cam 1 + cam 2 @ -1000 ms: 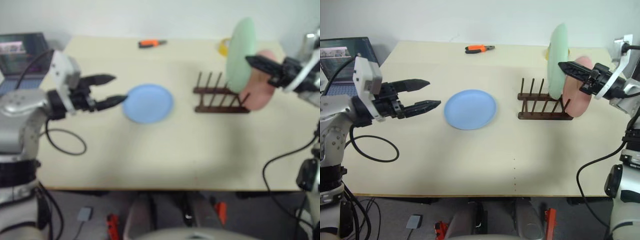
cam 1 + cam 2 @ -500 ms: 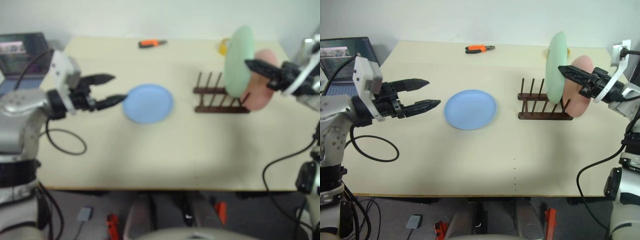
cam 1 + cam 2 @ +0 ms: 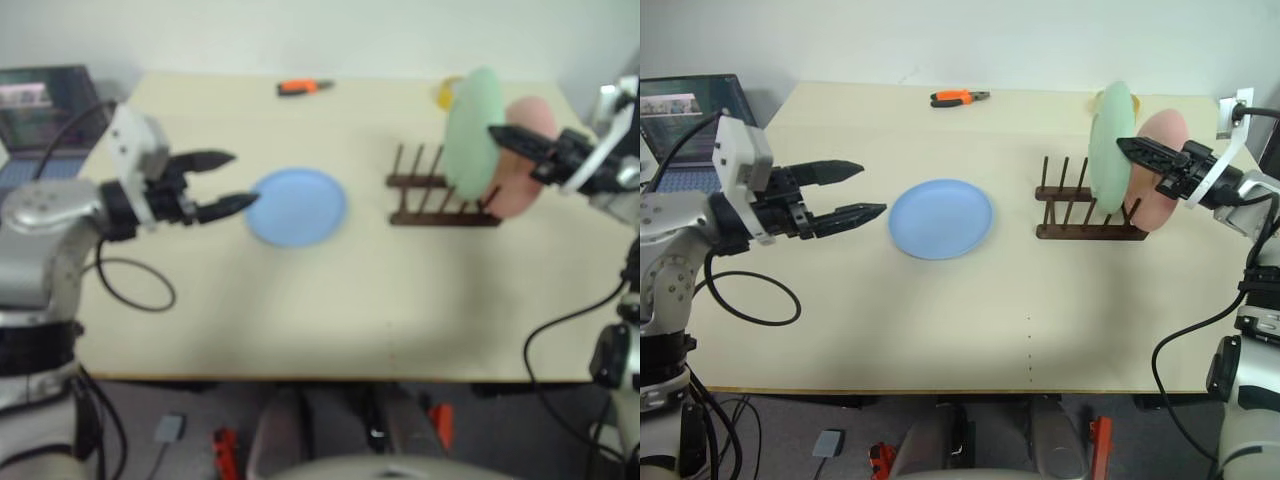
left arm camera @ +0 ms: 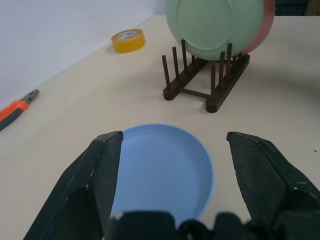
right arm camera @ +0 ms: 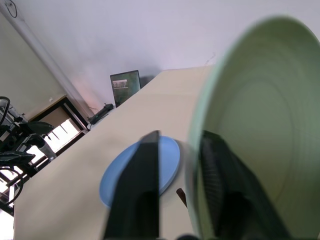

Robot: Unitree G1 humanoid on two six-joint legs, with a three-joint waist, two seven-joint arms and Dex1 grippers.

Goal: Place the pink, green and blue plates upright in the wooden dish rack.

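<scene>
The blue plate (image 3: 940, 218) lies flat left of the wooden dish rack (image 3: 1086, 213); stiff, light, probably slippery, best pinched at its rim; left gripper (image 3: 856, 191) gapes empty; right gripper (image 3: 1132, 152) straddles the green plate (image 3: 1109, 146), grip unclear.

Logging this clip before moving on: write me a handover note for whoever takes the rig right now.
Left end effector: open, holding nothing, level beside the blue plate, which lies flat on the table.
Right end effector: fingers straddle the rim of the green plate, slightly parted; grip uncertain.
Done: pink plate stands upright in the wooden dish rack.
Left: finish lowering the green plate into the rack, withdraw the right end effector, then rack the blue plate.
</scene>
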